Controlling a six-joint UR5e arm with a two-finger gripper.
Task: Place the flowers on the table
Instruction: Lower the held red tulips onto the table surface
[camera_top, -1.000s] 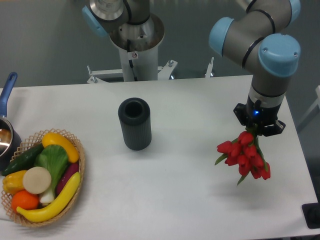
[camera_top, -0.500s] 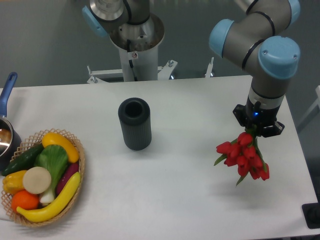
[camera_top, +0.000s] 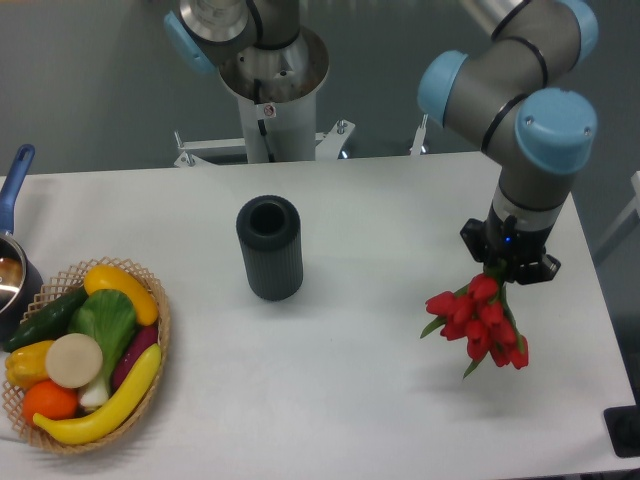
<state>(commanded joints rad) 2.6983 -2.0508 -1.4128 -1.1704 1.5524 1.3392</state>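
Near the counter's (camera_top: 330, 400) right edge, we see the hand (camera_top: 508, 268) clamped on the red tulips (camera_top: 478, 322), buds hanging above the surface; we judge lowering and release remain.

the table (camera_top: 330, 390) looks smooth, matt white, while the vase (camera_top: 270, 247) is dark, ribbed and dull. the basket (camera_top: 160, 330) is woven wicker holding glossy plastic-looking vegetables (camera_top: 90, 350); the flowers (camera_top: 478, 318) have a soft sheen, and the arm (camera_top: 520, 110) is satin grey metal with smooth blue caps.
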